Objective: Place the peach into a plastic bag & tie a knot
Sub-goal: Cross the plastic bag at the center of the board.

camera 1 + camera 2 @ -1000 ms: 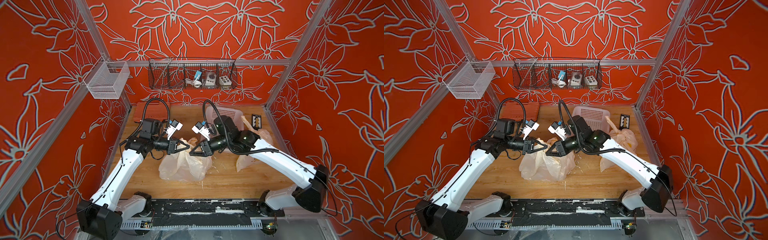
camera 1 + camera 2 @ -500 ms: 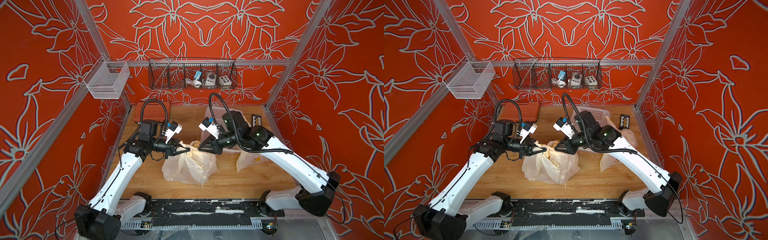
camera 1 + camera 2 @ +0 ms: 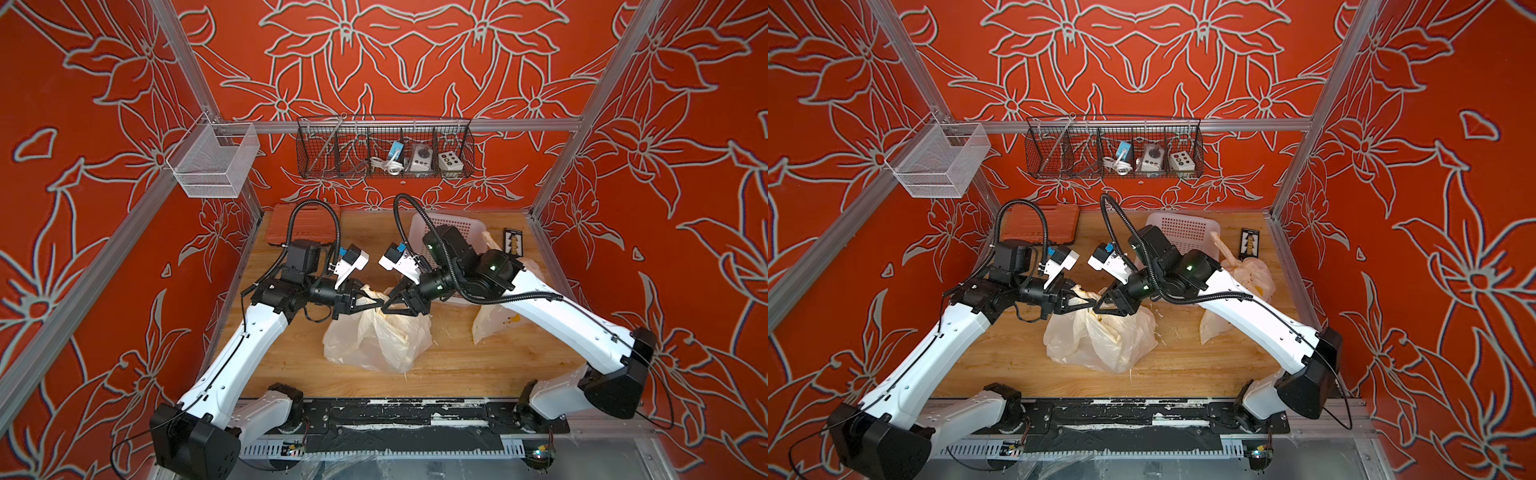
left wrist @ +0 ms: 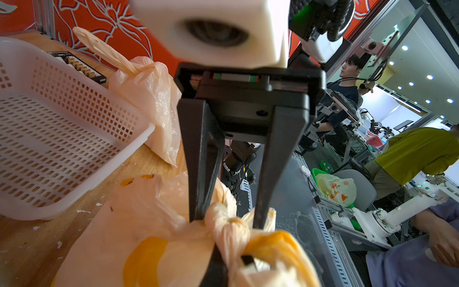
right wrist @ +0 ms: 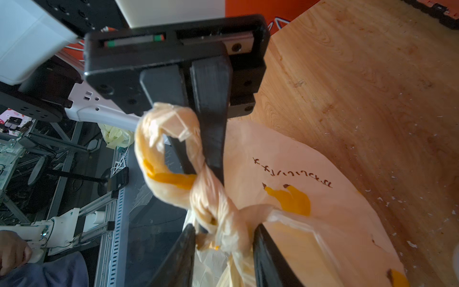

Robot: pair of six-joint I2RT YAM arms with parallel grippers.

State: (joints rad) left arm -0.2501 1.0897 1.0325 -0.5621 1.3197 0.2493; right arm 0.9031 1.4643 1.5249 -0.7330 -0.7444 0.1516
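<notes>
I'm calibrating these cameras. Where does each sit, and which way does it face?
Top views: high over the base, looking down at the wooden table; left arm and right arm whole.
Left wrist: on the left arm, facing the open right gripper; own fingertips show.
Right wrist: on the right arm, facing the shut left gripper; own fingers show.
Shared: both wrist views see the plastic bag's knot.

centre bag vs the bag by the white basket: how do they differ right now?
Centre bag: twisted neck pinched by the shut left gripper, while the right gripper has its fingers apart around the knot; basket-side bag lies untouched. Centre bag shows almost whole in both top views; basket-side bag is partly hidden behind the right arm. Shared: pale translucent plastic, yellow print.
</notes>
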